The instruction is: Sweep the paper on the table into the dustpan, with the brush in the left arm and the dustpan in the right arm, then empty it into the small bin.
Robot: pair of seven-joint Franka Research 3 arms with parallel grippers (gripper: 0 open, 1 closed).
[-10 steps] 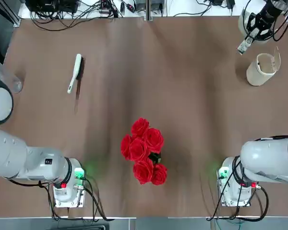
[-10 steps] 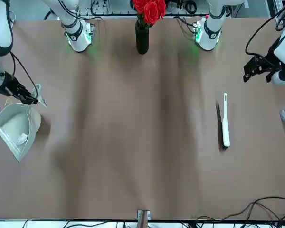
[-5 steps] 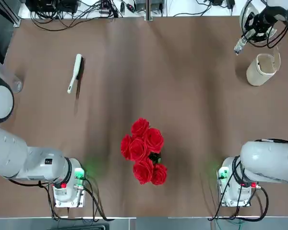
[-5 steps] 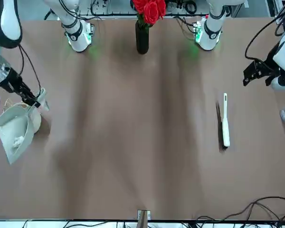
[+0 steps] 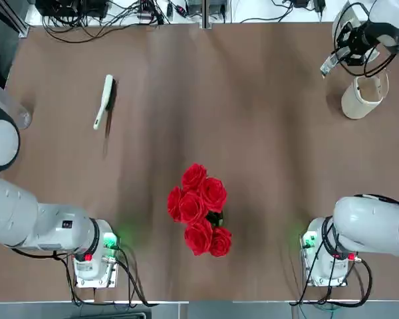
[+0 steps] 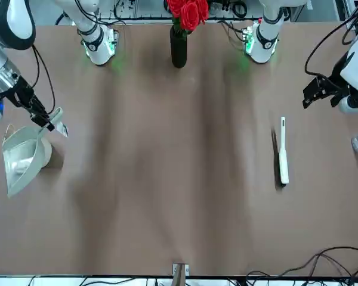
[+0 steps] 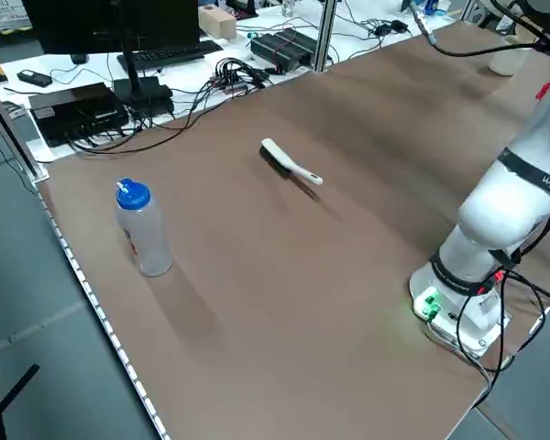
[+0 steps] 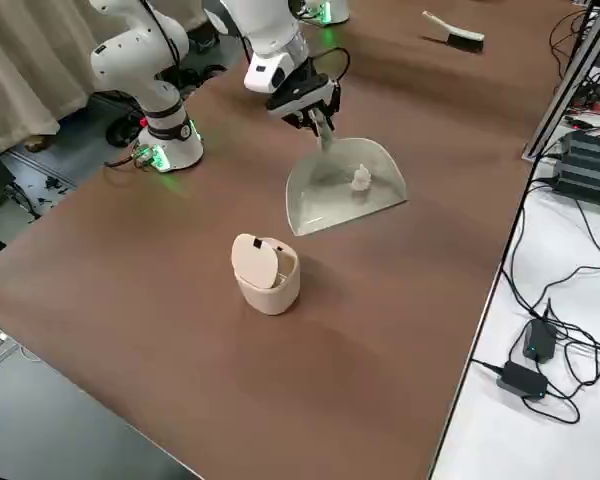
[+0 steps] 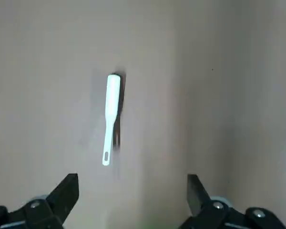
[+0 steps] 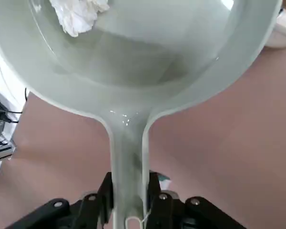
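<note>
From where I stand, the robot's right gripper [image 8: 322, 122] is up over its own side of the brown-covered table [image 8: 180, 290], its two fingers clamped on the stubby handle of the pale grey-beige, wide-mouthed plastic dustpan [image 8: 325, 203]. That scoop hangs in the air near the small beige cylindrical bin [image 8: 270, 292], and the crumpled white paper ball [image 8: 361, 179] lies inside it. The bin stands upright on the table, its thin beige flap lid [image 8: 255, 261] raised and its mouth open. Across on the other side, the left gripper [image 9: 133, 177] hangs above the table with its fingers wide apart and nothing between them. In its wrist view I can see the slim hand brush [image 9: 111, 114], long white handle and dark bristles, lying on the table clear of both fingers. A translucent bottle with a blue cap [image 7: 142, 229] stands near the table's left edge, and a bunch of red roses [image 5: 198, 209] in a dark vase [image 6: 178, 49] sits between the arms' bases.
</note>
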